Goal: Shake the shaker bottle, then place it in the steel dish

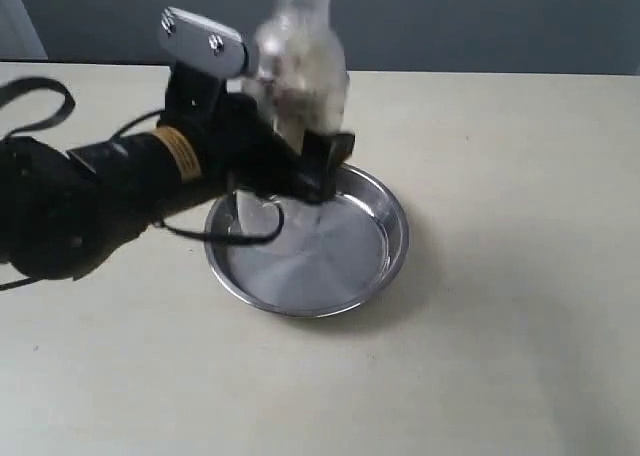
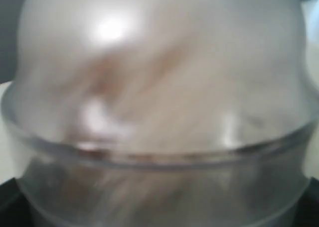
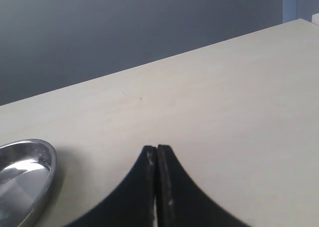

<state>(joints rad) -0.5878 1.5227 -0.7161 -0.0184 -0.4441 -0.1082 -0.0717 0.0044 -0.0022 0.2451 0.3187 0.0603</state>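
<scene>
Exterior view — shaker bottle (image 1: 300, 66) in left hand (image 1: 296, 172) above steel dish (image 1: 396, 226)

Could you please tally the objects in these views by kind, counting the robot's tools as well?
Shaker bottle: 1
Steel dish: 1
Tools: 2, the left tool and the right tool
Total: 4

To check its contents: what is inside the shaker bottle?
Through the frosted wall of the shaker bottle, blurred brown bits show. The left hand covers its lower part, so contents there are hidden.
</scene>
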